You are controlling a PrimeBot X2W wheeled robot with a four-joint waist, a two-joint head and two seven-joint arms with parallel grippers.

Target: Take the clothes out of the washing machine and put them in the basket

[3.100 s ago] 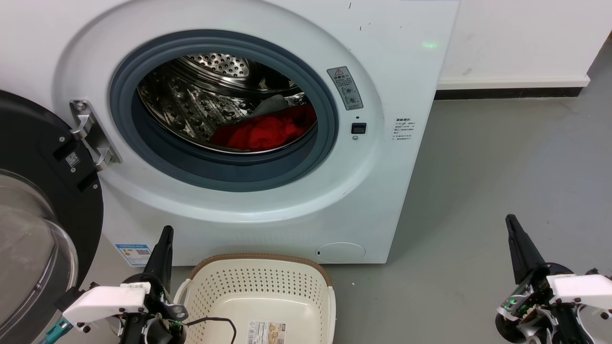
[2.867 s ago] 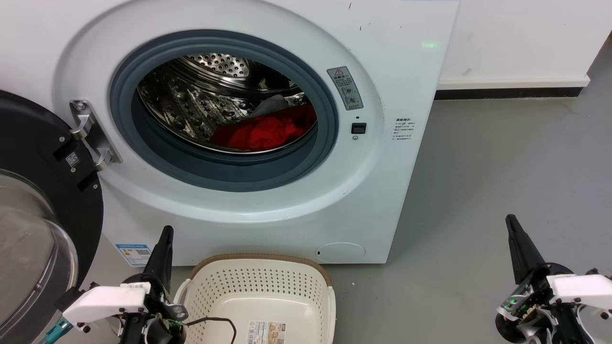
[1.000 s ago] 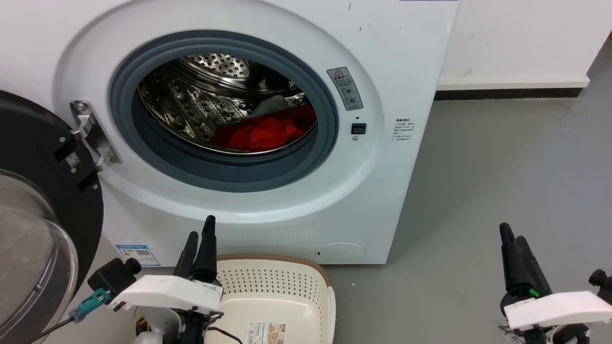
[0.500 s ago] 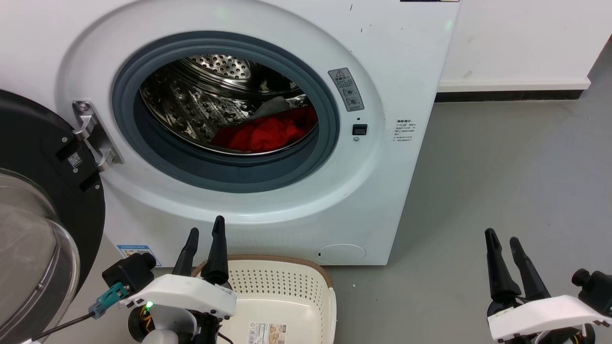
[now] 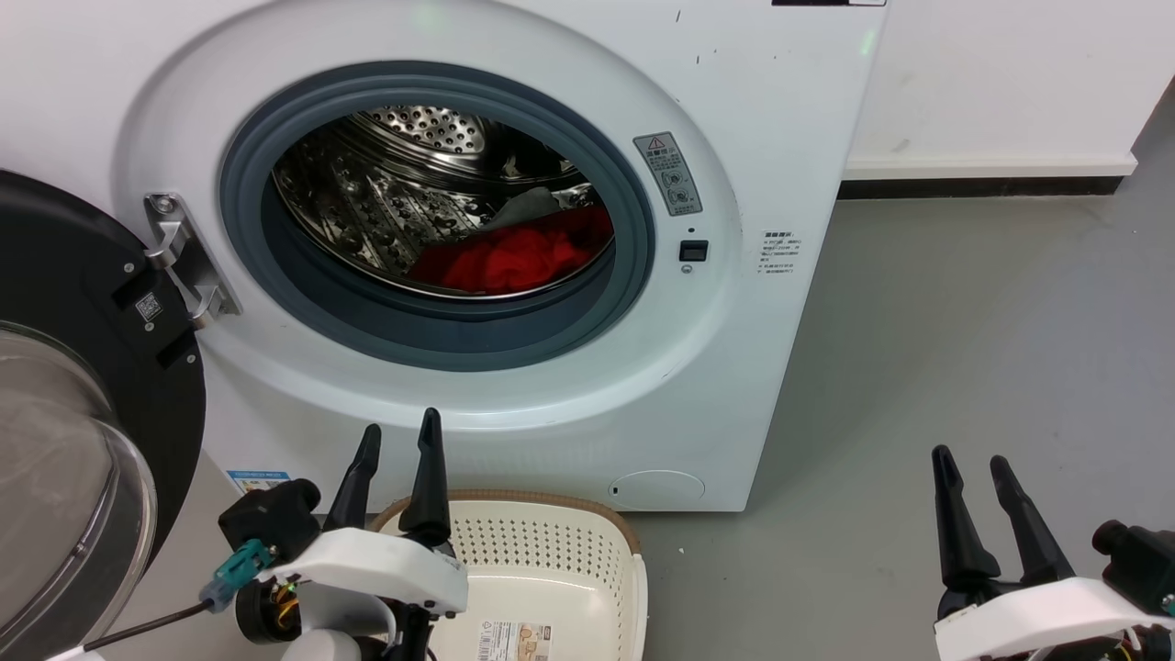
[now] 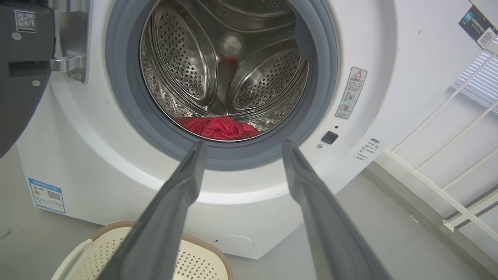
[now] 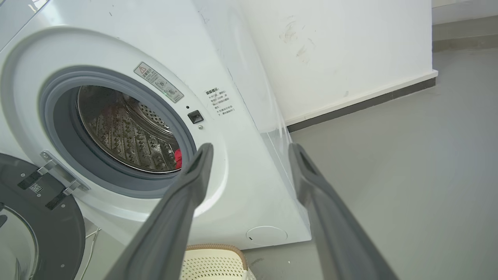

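My left gripper (image 5: pixel 400 422) is nearest, by the left end of the basket (image 5: pixel 551 551), with its jaws spread and empty. My right gripper (image 5: pixel 967 455) is over bare floor (image 5: pixel 964 321), well right of the washer (image 5: pixel 753 138), and its jaws are also parted and hold nothing. The basket stands just before the washer, below its opening. The door (image 5: pixel 92 303) is swung open to the left. The clothes (image 5: pixel 514 259) lie low in the drum (image 5: pixel 386 193), toward its right, well apart from both grippers. In the left wrist view, the red bundle shows just above the gap between my left fingertips.
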